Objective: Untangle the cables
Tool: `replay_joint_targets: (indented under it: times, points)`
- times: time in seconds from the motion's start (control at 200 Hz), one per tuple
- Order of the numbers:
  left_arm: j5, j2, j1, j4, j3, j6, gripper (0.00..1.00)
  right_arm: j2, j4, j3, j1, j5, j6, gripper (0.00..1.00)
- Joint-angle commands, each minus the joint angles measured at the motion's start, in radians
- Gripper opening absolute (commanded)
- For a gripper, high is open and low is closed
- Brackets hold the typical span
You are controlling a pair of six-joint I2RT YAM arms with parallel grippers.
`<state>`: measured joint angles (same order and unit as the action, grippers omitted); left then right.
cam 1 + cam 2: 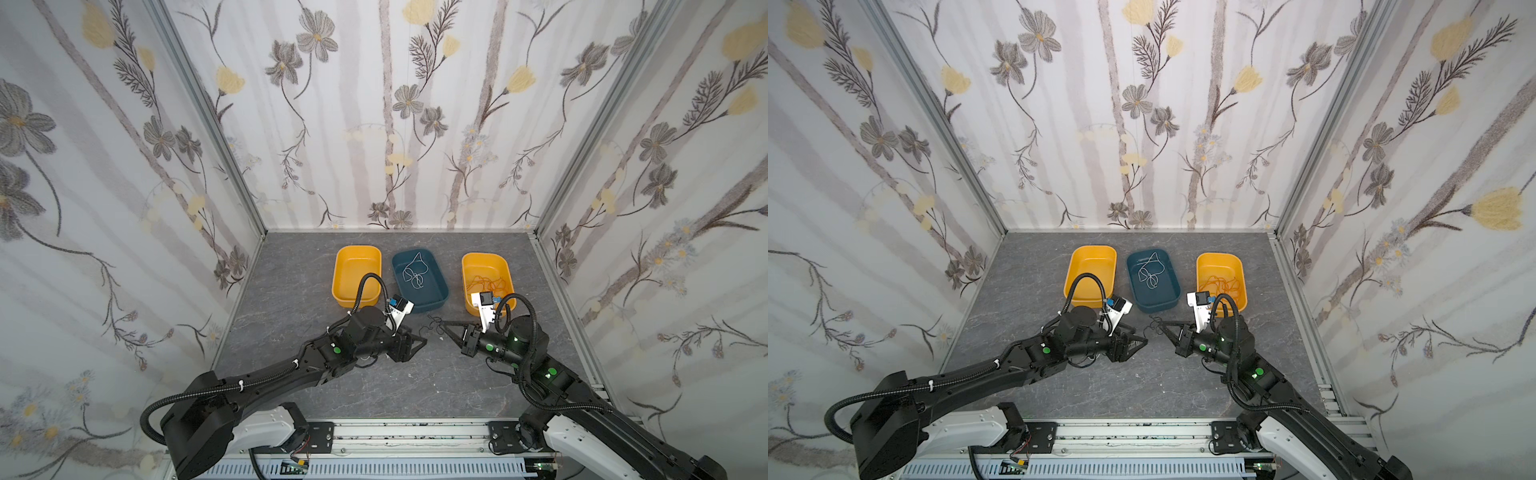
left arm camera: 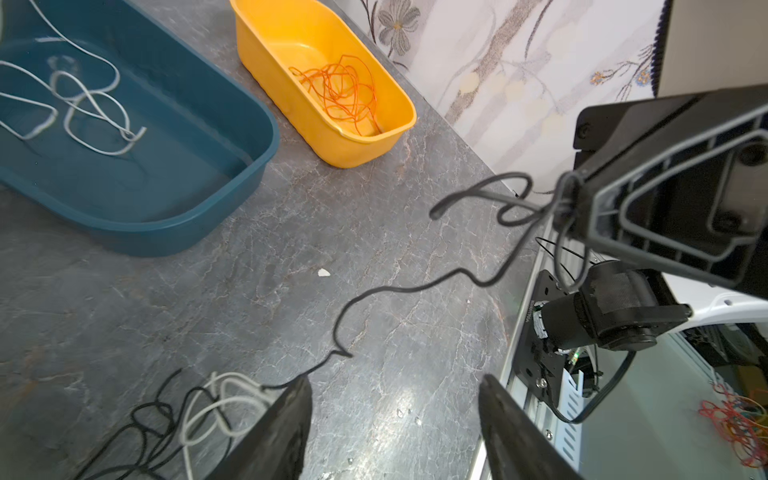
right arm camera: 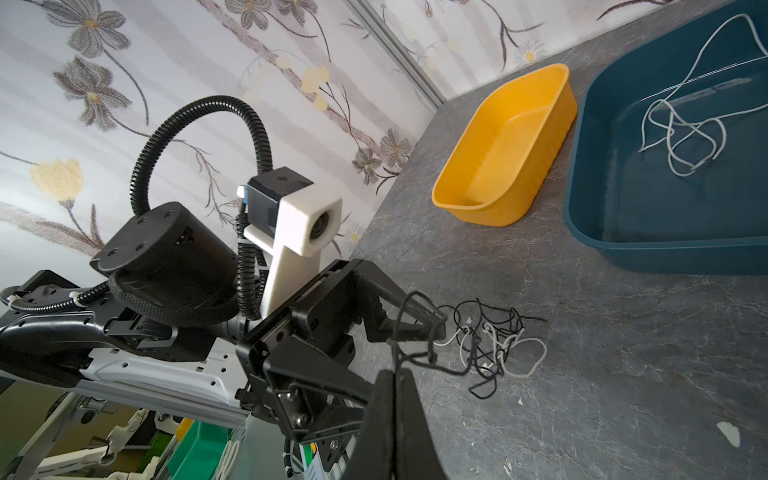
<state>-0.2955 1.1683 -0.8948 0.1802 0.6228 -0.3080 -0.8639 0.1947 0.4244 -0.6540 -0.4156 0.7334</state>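
Note:
A tangle of black and white cables (image 3: 490, 345) lies on the grey table between my two grippers, and it also shows as the tangle (image 2: 187, 415) beside one left finger. My right gripper (image 3: 395, 374) is shut on a black cable (image 2: 399, 288) that runs from its tip down to the tangle. My left gripper (image 2: 395, 382) stands open with nothing between its fingers. In both top views the left gripper (image 1: 419, 343) and right gripper (image 1: 442, 326) face each other closely. A white cable (image 1: 415, 270) lies in the blue tray (image 1: 440, 305). Orange cable (image 1: 486, 284) lies in the right yellow tray (image 1: 509, 266).
Another yellow tray (image 1: 338, 286) stands left of the blue one, with nothing in it. All three trays sit in a row behind the grippers. A small white scrap (image 2: 323, 272) lies on the table. Patterned walls close in three sides, and a metal rail (image 1: 415, 432) runs along the front.

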Motion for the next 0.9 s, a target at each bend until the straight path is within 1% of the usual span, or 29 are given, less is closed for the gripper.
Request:
replay_joint_targets:
  times: [0.0,0.125,0.225,0.35,0.38,0.485,0.61,0.705,0.729,0.744,0.774,0.794,0.834,0.894]
  points:
    - [0.079,-0.026,0.001,-0.003,-0.018,0.115,0.71,-0.013,0.032,0.000,0.001,-0.030,0.014,0.03]
    - [0.087,-0.016,0.001,0.044,-0.019,0.196,0.76,-0.016,0.041,-0.001,0.004,-0.043,0.023,0.03]
    - [0.043,0.027,-0.001,0.152,-0.041,0.268,0.80,-0.018,0.057,-0.001,0.003,-0.056,0.033,0.03]
    - [-0.009,0.088,0.000,0.294,-0.049,0.295,0.80,-0.026,0.071,-0.002,0.004,-0.070,0.047,0.03]
    - [-0.015,0.124,0.000,0.323,-0.049,0.297,0.79,-0.025,0.072,-0.003,0.003,-0.072,0.048,0.03]
    - [-0.027,0.183,0.001,0.368,-0.023,0.296,0.75,-0.027,0.083,-0.013,0.002,-0.072,0.053,0.03]
    - [-0.011,0.240,0.000,0.353,0.023,0.269,0.66,-0.026,0.083,-0.022,0.003,-0.068,0.052,0.03]
    - [-0.018,0.264,0.000,0.386,0.026,0.249,0.58,-0.023,0.080,-0.031,0.007,-0.058,0.050,0.03]
    - [-0.013,0.267,0.000,0.393,0.025,0.243,0.55,-0.021,0.076,-0.033,0.009,-0.051,0.050,0.03]
    - [-0.009,0.268,0.000,0.396,0.025,0.240,0.51,-0.020,0.073,-0.034,0.010,-0.048,0.049,0.03]
    - [0.009,0.268,0.000,0.399,0.022,0.231,0.39,-0.014,0.069,-0.038,0.014,-0.042,0.050,0.03]
    - [0.021,0.268,0.000,0.396,0.022,0.224,0.33,-0.012,0.067,-0.042,0.018,-0.038,0.050,0.03]
    - [0.040,0.264,-0.001,0.382,0.022,0.221,0.26,-0.004,0.063,-0.048,0.025,-0.031,0.052,0.03]
    - [0.054,0.256,-0.001,0.362,0.019,0.218,0.20,0.007,0.052,-0.061,0.040,-0.018,0.055,0.03]
